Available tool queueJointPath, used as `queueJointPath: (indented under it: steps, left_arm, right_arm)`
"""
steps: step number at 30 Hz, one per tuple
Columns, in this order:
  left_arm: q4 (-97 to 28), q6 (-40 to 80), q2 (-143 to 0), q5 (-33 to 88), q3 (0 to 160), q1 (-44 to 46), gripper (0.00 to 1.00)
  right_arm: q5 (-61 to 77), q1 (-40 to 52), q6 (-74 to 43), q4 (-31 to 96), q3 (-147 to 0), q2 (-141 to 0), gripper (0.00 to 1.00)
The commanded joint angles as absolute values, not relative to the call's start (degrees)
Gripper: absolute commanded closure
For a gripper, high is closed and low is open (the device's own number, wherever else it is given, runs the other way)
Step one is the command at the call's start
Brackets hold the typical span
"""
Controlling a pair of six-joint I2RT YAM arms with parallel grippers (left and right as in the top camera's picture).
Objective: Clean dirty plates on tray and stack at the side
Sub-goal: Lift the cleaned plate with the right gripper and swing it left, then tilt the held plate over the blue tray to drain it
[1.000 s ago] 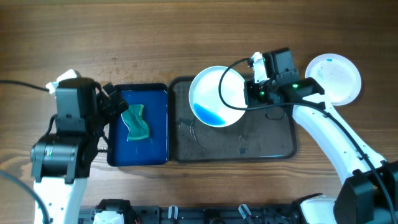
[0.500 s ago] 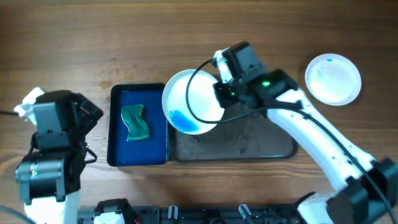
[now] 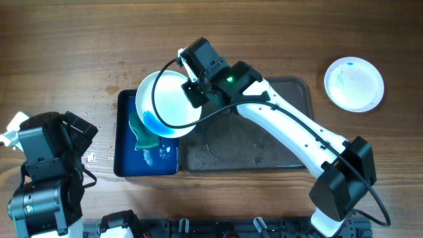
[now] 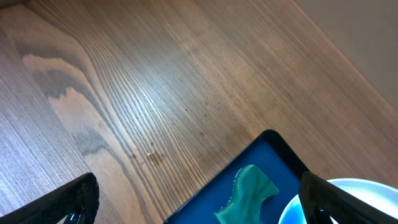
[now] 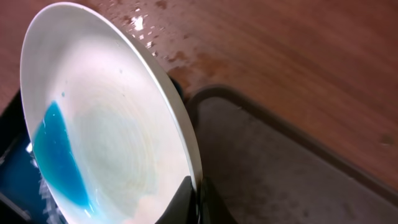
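Observation:
My right gripper (image 3: pixel 192 92) is shut on the rim of a white plate (image 3: pixel 168 104) that holds blue liquid. The plate is tilted over the blue tray (image 3: pixel 125 142), and blue liquid runs off its low edge. In the right wrist view the plate (image 5: pixel 106 118) fills the left side and the fingers (image 5: pixel 194 200) pinch its rim. A green sponge (image 3: pixel 144 140) lies in the blue tray, partly under the plate; it also shows in the left wrist view (image 4: pixel 247 194). My left gripper (image 4: pixel 199 202) is open and empty, above the table left of the blue tray. A second white plate (image 3: pixel 354 83) lies on the table at the far right.
The dark grey tray (image 3: pixel 264 149) lies right of the blue tray and holds no plate, only wet smears. Water drops dot the wood (image 3: pixel 92 157) left of the blue tray. My right arm (image 3: pixel 291 132) crosses over the grey tray.
My right gripper has carried the plate left, from over the grey tray to over the blue tray, and tilted it. My left arm has drawn back to the lower left.

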State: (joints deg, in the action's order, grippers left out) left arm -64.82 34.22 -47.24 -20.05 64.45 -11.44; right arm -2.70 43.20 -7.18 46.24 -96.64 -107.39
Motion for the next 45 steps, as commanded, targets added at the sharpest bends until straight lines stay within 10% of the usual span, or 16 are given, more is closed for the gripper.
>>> queueJointPath:
  steps: [1, 15, 45]
  left_arm:
    - [-65.01, 35.22, -47.09, -19.29, 64.62, -11.97, 0.00]
    - [-65.01, 35.27, -47.09, -19.05, 64.62, -11.97, 0.00]
    - [-64.84, 36.51, -47.09, -19.11, 64.62, -11.99, 0.00]
  right_arm:
    - [-13.82, 45.45, -2.79, 45.89, -100.18, -108.44, 0.96]
    - [-49.17, 60.23, 21.67, 36.03, -101.67, -108.44, 0.96]
    - [-61.63, 71.94, 65.78, 15.05, -101.67, -116.92, 0.95]
